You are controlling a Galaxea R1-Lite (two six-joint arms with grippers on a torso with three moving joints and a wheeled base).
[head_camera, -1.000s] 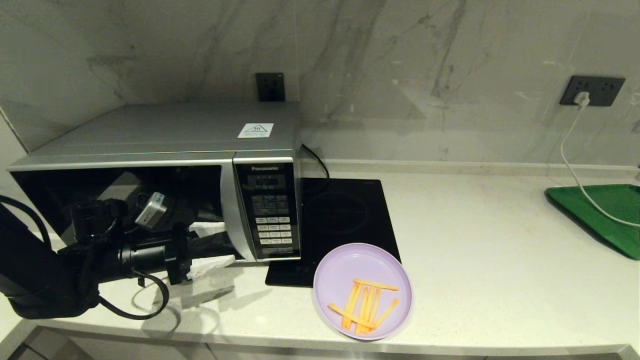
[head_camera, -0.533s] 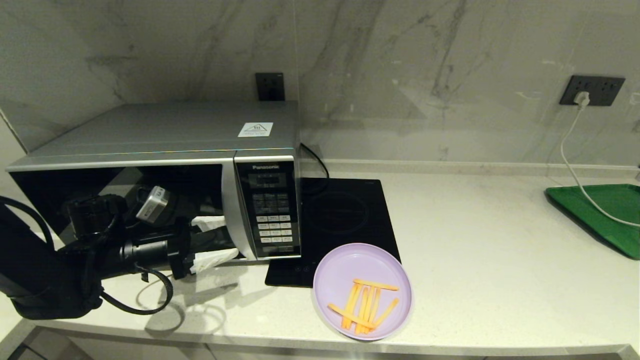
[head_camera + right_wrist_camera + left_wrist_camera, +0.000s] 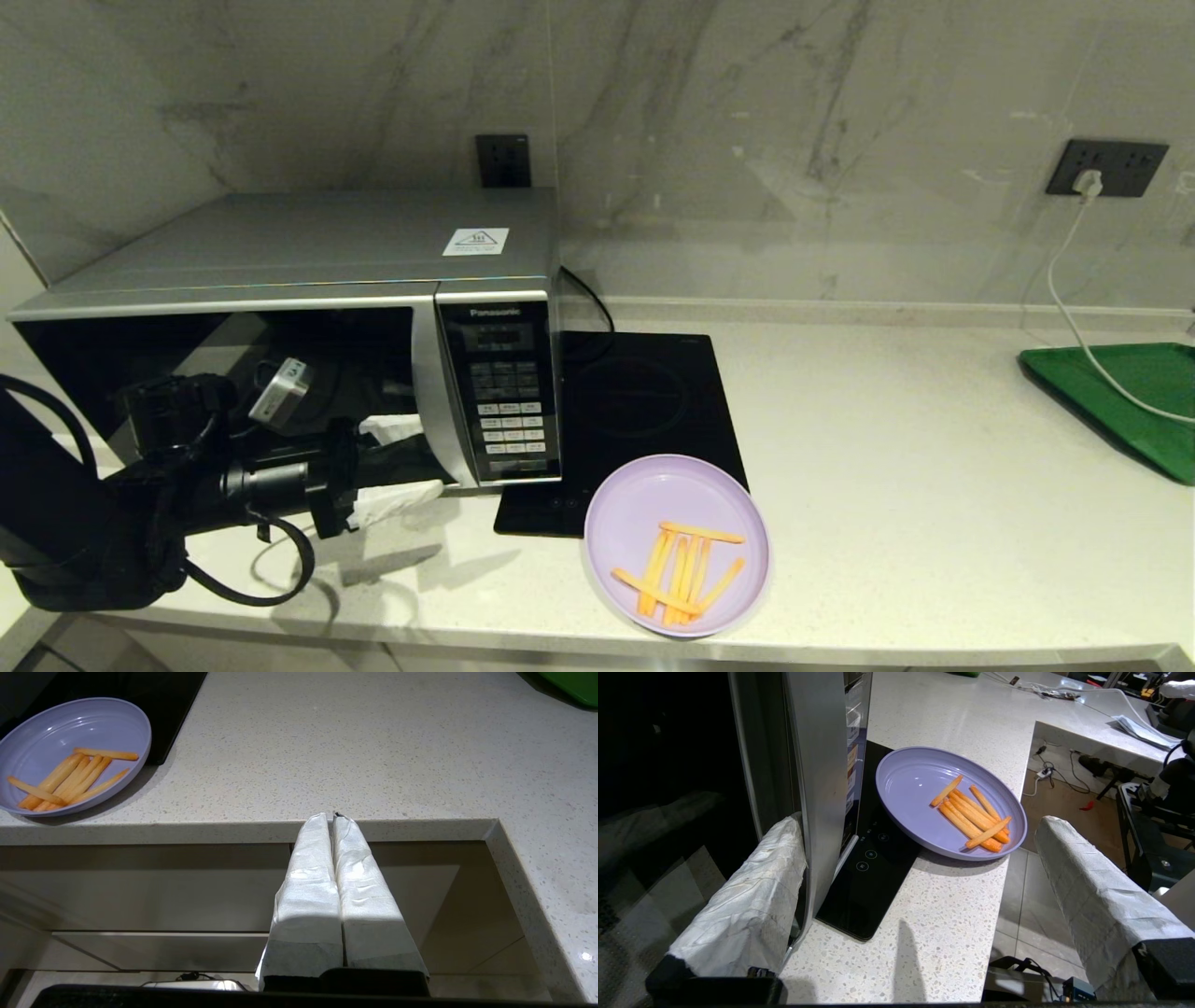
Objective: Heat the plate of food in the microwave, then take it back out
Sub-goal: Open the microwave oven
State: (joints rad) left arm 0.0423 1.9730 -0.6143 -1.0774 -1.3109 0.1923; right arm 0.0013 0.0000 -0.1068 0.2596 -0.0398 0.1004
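Marble-veined wall behind, pale speckled table in front, and at ten o'clock on it sits the microwave, its dark glass door shut or barely cracked. The left tool hangs at the door's right edge, its wrapped fingers spread wide, one against the glass face beside the silver door trim and the other out over the table's front edge. That reads to me as the door-opening step, the very start of the job. The plate of food is not yet touched; it rests at six o'clock near the table's front lip, partly on the corner of the black induction hob, orange sticks piled toward its near side. Next, I'd guess, the tool must hook the door edge and swing it outward on its left hinge, clear of the plate. The right tool idles below the table edge, fingers pressed together on nothing. "Panasonic" is legible above the button panel; the white warning sticker on top shows a triangle, its text too small to read. A green tray lies at three o'clock.
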